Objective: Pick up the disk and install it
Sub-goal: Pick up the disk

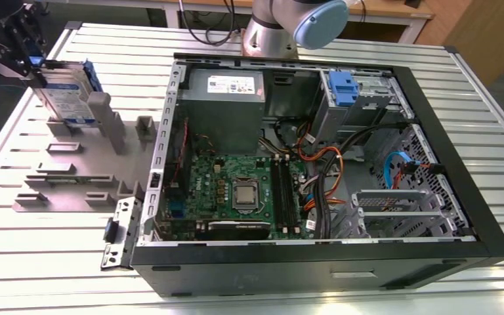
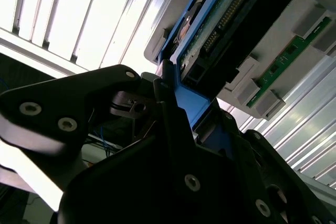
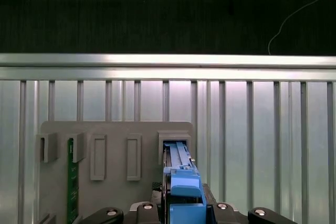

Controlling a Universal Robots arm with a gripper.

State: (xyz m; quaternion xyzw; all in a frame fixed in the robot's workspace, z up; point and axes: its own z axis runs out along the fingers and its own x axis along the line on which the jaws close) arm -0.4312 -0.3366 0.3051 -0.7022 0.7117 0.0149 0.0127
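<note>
Exterior view: gripper (image 1: 35,67) clamps the disk (image 1: 65,98) by its blue edge, upright in the grey holder (image 1: 77,164); computer case (image 1: 322,266) stands apart.

Robotics lab or test cell, not an office. Robot arm (image 1: 274,36) stands at the far edge of a slotted aluminium surface (image 1: 50,262), claw (image 1: 31,64) out at the exterior view's far left. Open desktop PC case (image 1: 322,259) lies flat on the surface with motherboard (image 1: 234,190), power supply (image 1: 230,88) and cables (image 1: 322,164) exposed. Left of the case in that view is a grey fixture plate (image 1: 24,164) with holder blocks (image 1: 100,115). Wooden desks (image 1: 392,10) sit beyond. Dark floor (image 3: 157,14) with loose wires (image 3: 299,9) lies past the surface's rail.
</note>
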